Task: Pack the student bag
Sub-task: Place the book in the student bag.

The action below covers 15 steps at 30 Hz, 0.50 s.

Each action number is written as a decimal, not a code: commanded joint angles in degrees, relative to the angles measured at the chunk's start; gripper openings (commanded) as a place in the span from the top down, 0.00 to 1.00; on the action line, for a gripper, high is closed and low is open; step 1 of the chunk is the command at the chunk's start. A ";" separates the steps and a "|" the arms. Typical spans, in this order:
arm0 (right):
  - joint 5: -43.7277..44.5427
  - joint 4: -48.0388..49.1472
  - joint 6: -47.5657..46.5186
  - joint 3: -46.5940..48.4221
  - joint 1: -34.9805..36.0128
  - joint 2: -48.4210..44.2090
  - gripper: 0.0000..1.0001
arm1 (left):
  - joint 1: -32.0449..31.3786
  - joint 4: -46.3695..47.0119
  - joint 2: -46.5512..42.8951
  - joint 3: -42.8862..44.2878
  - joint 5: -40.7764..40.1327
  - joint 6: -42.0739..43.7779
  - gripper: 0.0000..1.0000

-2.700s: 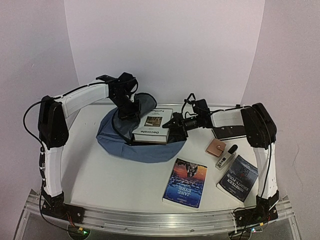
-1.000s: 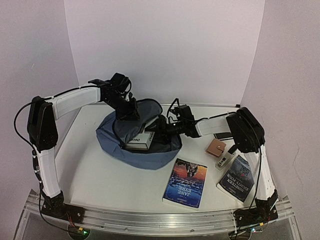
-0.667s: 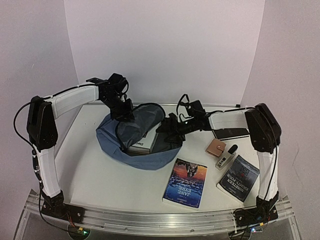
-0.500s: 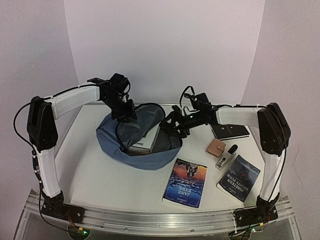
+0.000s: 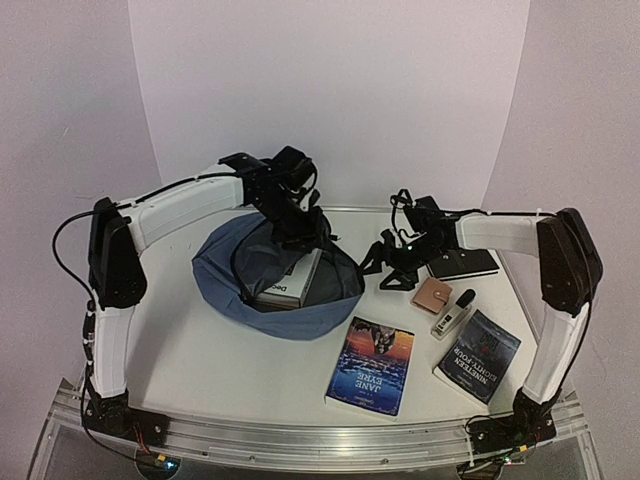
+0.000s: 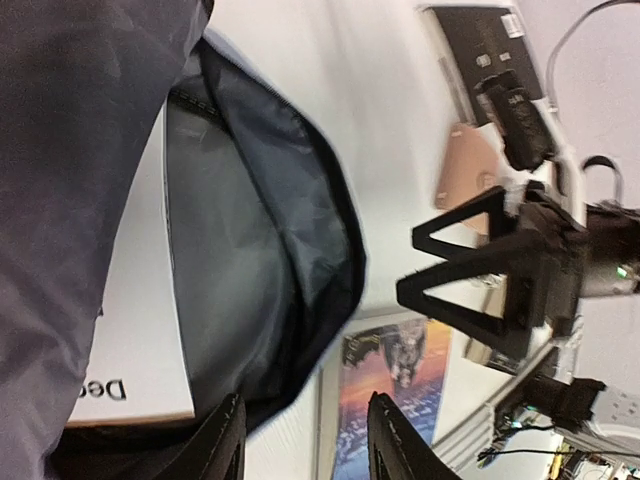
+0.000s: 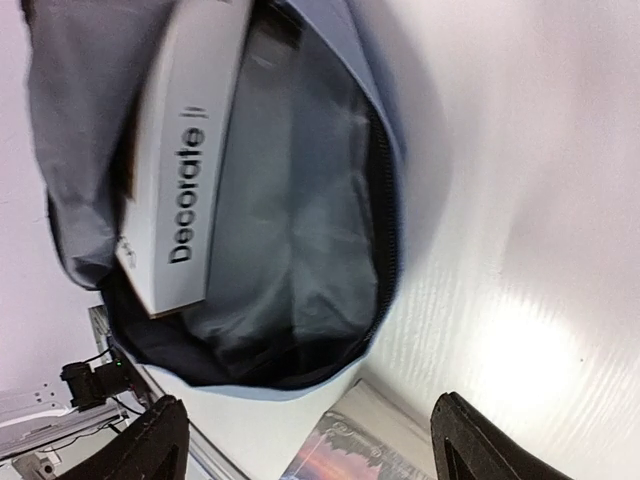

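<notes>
The slate-blue student bag (image 5: 230,275) lies flat at the table's middle left, its mouth gaping toward the right. Inside lies a white book (image 5: 290,282) with "Decorate" on its spine (image 7: 185,170), half under the upper fabric (image 6: 80,150). My left gripper (image 5: 308,238) hovers over the bag's far right rim, open (image 6: 305,450), with nothing between its fingers; the dark rim (image 6: 340,250) lies beyond them. My right gripper (image 5: 382,272) stands wide open (image 7: 310,455) just right of the bag mouth (image 7: 300,250), clear of the fabric and holding nothing.
A Jane Eyre paperback (image 5: 371,365) lies in front of the bag's mouth. Further right are a Nineteen Eighty-Four book (image 5: 477,355), a tan wallet (image 5: 433,295), a small white device (image 5: 452,313) and a black notebook (image 5: 462,263) under the right forearm.
The right gripper has pulled back out of the bag to the right, leaving the white book inside. The left gripper has opened, let the flap drop, and swung right over the bag.
</notes>
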 commanded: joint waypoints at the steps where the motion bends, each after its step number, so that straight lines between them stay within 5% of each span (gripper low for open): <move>1: -0.40 -1.39 -0.49 3.08 0.50 5.87 0.18 | -0.57 -5.12 7.56 7.20 0.49 -0.37 0.58; 10: -4.22 0.71 2.59 6.11 1.66 12.04 0.27 | -1.14 -6.45 12.97 7.84 1.99 -3.75 0.54; 15: -5.57 1.28 3.82 7.42 1.78 13.98 0.57 | -1.16 -12.41 15.51 10.27 -4.07 -5.14 0.49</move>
